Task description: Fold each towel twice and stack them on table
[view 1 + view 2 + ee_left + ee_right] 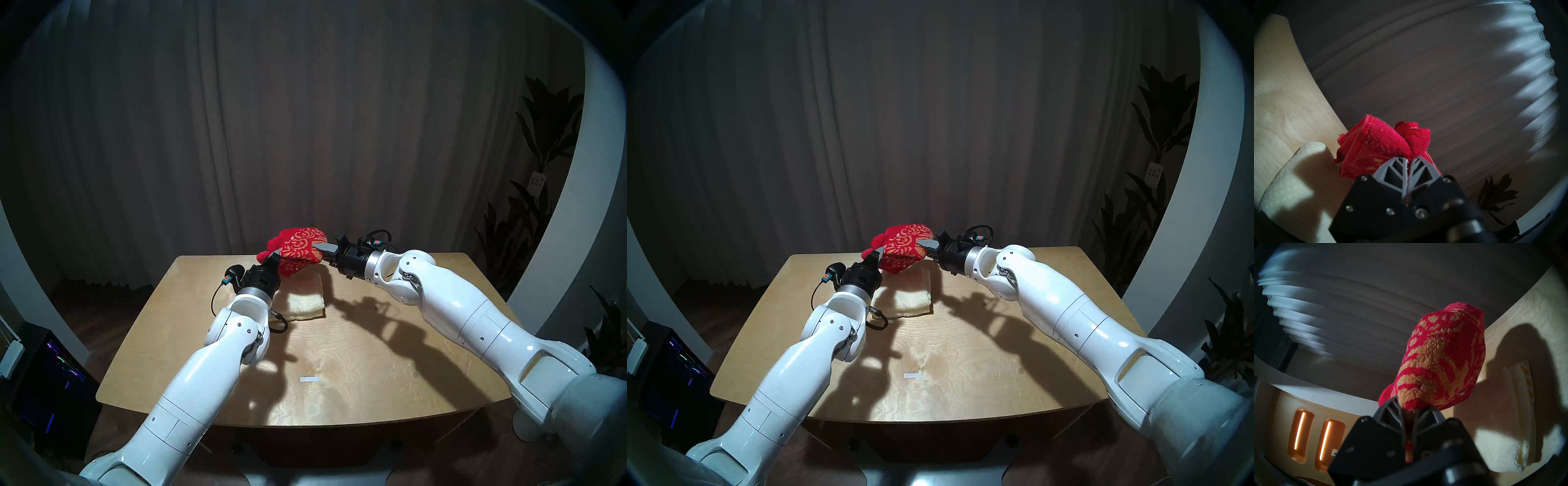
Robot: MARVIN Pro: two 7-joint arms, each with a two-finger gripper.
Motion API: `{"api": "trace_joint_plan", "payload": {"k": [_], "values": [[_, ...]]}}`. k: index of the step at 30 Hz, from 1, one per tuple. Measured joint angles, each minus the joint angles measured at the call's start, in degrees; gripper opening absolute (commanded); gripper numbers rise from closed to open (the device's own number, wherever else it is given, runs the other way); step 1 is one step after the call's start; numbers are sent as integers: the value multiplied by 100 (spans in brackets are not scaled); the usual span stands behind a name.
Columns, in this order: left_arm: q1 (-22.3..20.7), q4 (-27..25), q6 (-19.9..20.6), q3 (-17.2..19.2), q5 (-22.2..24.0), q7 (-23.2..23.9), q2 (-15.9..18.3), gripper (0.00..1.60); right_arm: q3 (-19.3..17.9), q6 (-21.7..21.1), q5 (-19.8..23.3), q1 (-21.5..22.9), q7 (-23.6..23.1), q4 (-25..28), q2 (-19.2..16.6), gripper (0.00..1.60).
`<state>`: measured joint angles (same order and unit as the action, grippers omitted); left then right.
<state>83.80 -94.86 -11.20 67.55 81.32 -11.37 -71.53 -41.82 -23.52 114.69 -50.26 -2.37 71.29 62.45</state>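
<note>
Left gripper (276, 254) and right gripper (320, 245) jaws clamping red towel (297, 253), hanging above folded cream towel (305, 302), lying on table (373, 366).

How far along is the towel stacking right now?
Done: the cream towel lies folded on the table. In hand: the red towel, bunched and held in the air above it, the left gripper and right gripper each shut on an end. Left: setting it down on the cream one.

Gray pleated curtain (305, 118) fills bkgd. Dark leafy plant (539, 163) at right edge w/ small paper tag (537, 181). Black PC tower (51, 383), colored lights, lower left. White tape strip (309, 379) bottom center.
</note>
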Motion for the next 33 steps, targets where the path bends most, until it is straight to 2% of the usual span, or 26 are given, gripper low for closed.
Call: {"api": "trace_joint_plan", "payload": {"k": [11, 25, 33], "values": [[295, 22, 47, 87, 287, 126, 97, 0, 186, -98, -163, 68, 170, -253, 182, 0], [640, -53, 72, -97, 337, 110, 157, 0, 215, -382, -74, 27, 875, 147, -110, 0], [631, 202, 45, -239, 226, -55, 45, 0, 324, -347, -46, -27, 1186, 3, -84, 0]]}}
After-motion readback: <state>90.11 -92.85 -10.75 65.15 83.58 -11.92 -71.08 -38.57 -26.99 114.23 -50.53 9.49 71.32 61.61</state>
